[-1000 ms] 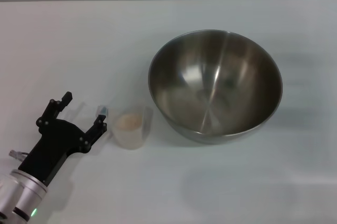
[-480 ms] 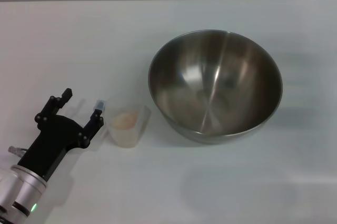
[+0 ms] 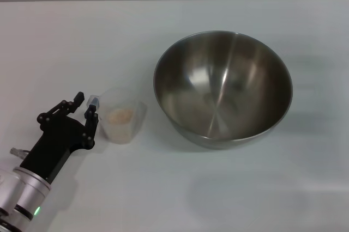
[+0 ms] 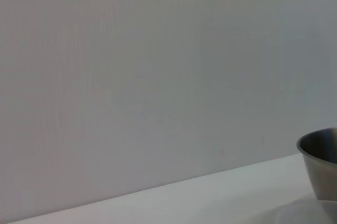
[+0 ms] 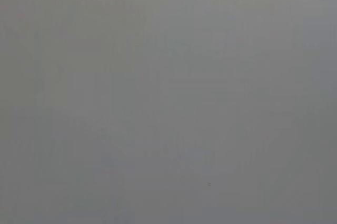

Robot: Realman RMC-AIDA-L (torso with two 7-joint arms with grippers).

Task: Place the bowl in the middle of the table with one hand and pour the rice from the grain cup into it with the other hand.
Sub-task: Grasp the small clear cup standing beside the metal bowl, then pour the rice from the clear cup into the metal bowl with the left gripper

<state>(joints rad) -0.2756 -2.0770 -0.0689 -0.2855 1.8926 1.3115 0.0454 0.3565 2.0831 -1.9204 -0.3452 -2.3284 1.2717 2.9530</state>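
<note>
One left gripper (image 3: 86, 103), jaws apart beside grain cup (image 3: 122, 121) of rice (image 3: 119, 115), bowl (image 3: 222, 88) near, no readable writing

We see a glossy brushed-steel bowl (image 3: 222, 87), a translucent plastic grain cup (image 3: 122, 115) beside it, a matt white table (image 3: 82, 41).
</note>
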